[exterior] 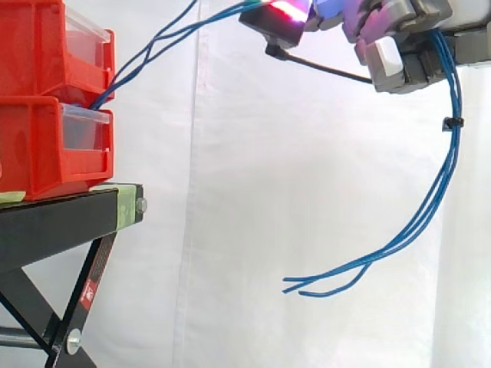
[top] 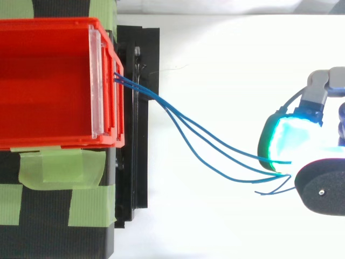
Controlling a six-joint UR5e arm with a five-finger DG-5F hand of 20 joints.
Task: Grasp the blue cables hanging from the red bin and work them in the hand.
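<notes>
Black stand point(exterior: 54, 222), green tape point(top: 59, 167), white curtain point(exterior: 268, 192).

Thin blue cables point(exterior: 454, 146) rise from the lower red bin point(exterior: 46, 146), then droop, ends dangling free

the red bins point(exterior: 42, 149) look like smooth moulded plastic with a slight gloss, each fronted by a clear plastic panel point(top: 97, 81). the stand point(exterior: 54, 222) is matt black painted metal, with a shiny metal bolt point(exterior: 142, 205) and strips of matt, paper-like green tape point(top: 54, 167), slightly wrinkled. the curtain point(exterior: 253, 192) is matt white cloth, softly creased. the blue cables point(exterior: 452, 153) have a smooth plastic sheath. the hand point(exterior: 391, 54) has dull grey hard shells and translucent pads point(top: 288, 137).
</notes>
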